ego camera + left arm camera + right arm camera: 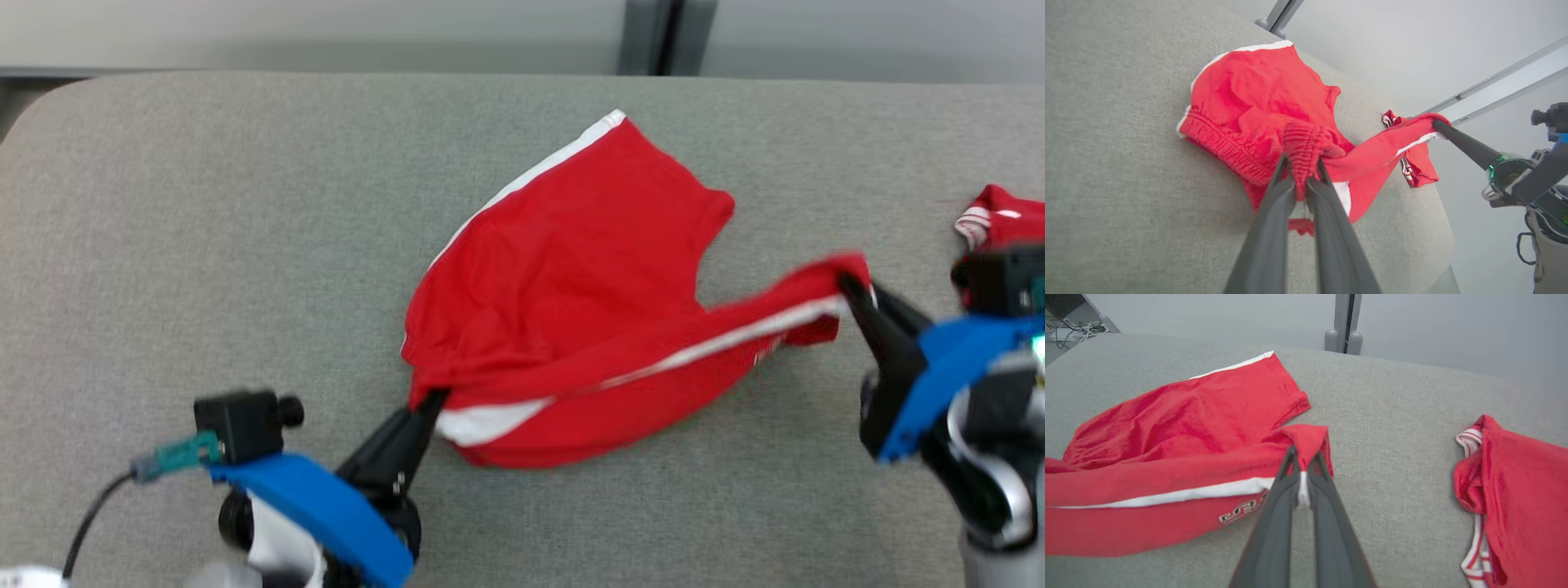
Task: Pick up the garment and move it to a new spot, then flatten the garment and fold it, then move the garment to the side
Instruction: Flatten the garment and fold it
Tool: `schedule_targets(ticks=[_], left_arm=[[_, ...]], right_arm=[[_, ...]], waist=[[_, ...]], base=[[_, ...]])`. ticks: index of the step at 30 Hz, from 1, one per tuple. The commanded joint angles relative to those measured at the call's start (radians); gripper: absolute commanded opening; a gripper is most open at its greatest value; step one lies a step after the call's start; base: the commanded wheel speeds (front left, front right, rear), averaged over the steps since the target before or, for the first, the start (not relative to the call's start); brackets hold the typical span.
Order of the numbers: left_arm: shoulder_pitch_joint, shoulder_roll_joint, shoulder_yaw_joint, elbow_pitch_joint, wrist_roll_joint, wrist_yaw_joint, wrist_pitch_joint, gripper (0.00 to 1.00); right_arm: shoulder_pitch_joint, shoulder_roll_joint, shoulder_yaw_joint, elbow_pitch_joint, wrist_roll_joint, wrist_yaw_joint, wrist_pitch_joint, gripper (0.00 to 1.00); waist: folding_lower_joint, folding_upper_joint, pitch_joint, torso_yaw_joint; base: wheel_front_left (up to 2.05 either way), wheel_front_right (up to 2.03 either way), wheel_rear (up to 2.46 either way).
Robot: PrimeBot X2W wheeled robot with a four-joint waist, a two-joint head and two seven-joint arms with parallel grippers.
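Garment (571, 269) in left fingers (400, 441), right fingers (878, 327)

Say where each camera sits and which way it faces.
Head view: on the head, looking down at the grey table; left gripper lower left, right gripper right, both pinching the red shorts.
Left wrist view: on that wrist, looking along its own fingers at the waistband; right gripper far right.
Right wrist view: on that wrist, looking along its own fingers at a leg end.
Shared: head and right wrist views show a second red garment.
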Motion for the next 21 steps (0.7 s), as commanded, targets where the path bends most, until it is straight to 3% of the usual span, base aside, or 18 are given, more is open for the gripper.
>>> schedule_targets(ticks=[1,5,11,16,21], left_arm=[[-0.047,-0.016,0.015,0.031,-0.008,-0.013,0.000,0.00],[-0.139,-0.047,0.023,0.120,0.006,-0.025,-0.006,0.00],[-0.296,-0.148,0.040,0.337,0.024,-0.038,-0.058,0.00],[-0.401,-0.234,0.034,0.505,0.017,-0.081,-0.099,0.00],[-0.452,-0.272,0.039,0.591,0.017,-0.108,-0.131,0.00]], right_arm=[[-0.073,-0.012,0.011,0.043,0.006,0.000,-0.022,0.00],[-0.211,-0.030,0.039,0.156,0.011,0.000,-0.060,0.00],[-0.450,-0.056,0.103,0.405,0.006,0.000,-0.152,0.00],[-0.610,-0.070,0.148,0.627,-0.034,0.001,-0.237,0.00],[-0.692,-0.073,0.157,0.746,-0.049,0.001,-0.291,0.00]], waist=[[0.0000,0.0000,0.025,0.025],[0.0000,0.0000,0.062,0.056],[0.0000,0.0000,0.131,0.112],[0.0000,0.0000,0.183,0.152],[0.0000,0.0000,0.206,0.171]], base=[[0.00,0.00,0.00],[0.00,0.00,0.00],[0.00,0.00,0.00],[0.00,0.00,0.00],[0.00,0.00,0.00]])
